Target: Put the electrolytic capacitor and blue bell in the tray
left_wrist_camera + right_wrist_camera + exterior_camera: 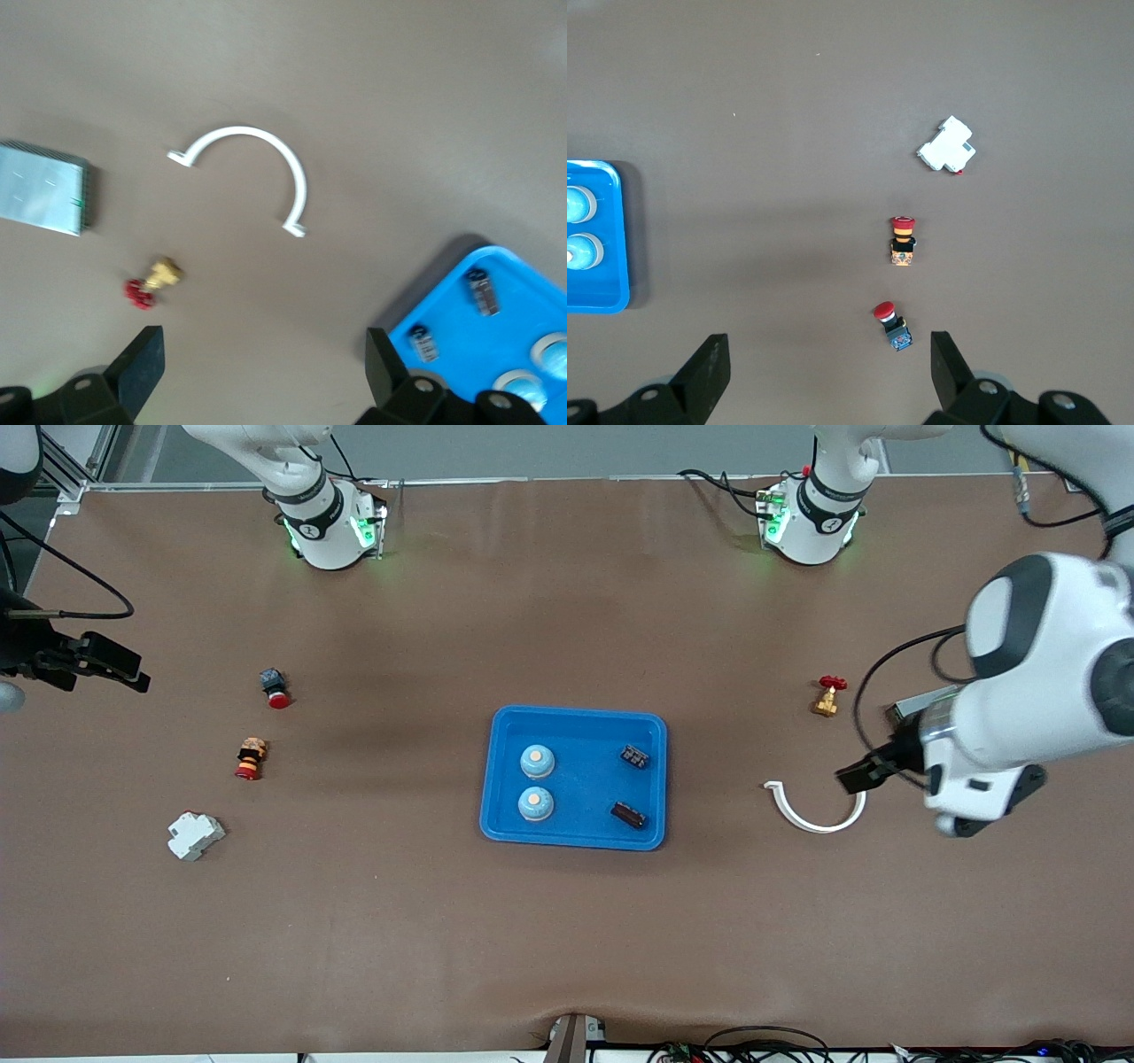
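The left arm covers most of the grey metal box [917, 705] beside the brass valve [827, 702]; only one corner shows. The right wrist view cuts off the tray [594, 303] and both blue bells [578, 204] in it. The two dark parts [634, 757] in the tray are too small to identify.

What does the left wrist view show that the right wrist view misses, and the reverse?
Only the left wrist view shows the white half-ring clamp, the small brass valve with a red handle, a grey metal box and two dark capacitors in the tray. Only the right wrist view shows the white breaker and two red-capped push buttons. Both show the blue tray with two blue bells in it, and both hands are open above the table with nothing in them.
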